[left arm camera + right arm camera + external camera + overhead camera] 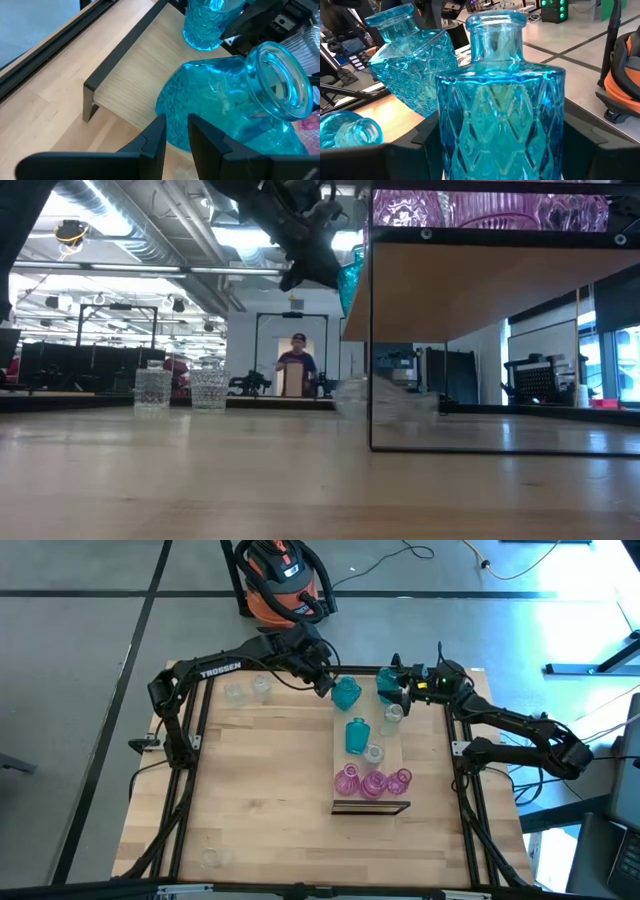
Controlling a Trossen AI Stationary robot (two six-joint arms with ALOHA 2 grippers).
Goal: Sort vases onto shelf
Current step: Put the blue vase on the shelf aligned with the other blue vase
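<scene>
Both arms work at the far end of the shelf (385,755), which stands raised on a dark frame. The left gripper (330,687) is clamped on a tilted teal vase (346,693) above the shelf's end; the right gripper (400,685) grips an upright teal bottle (386,683) beside it, apparently both awaiting placement near the blue group; pink vases (372,782) occupy the near end.

high view angled down; low view level at tabletop; wrist views close, sharing teal vase (230,110).
</scene>
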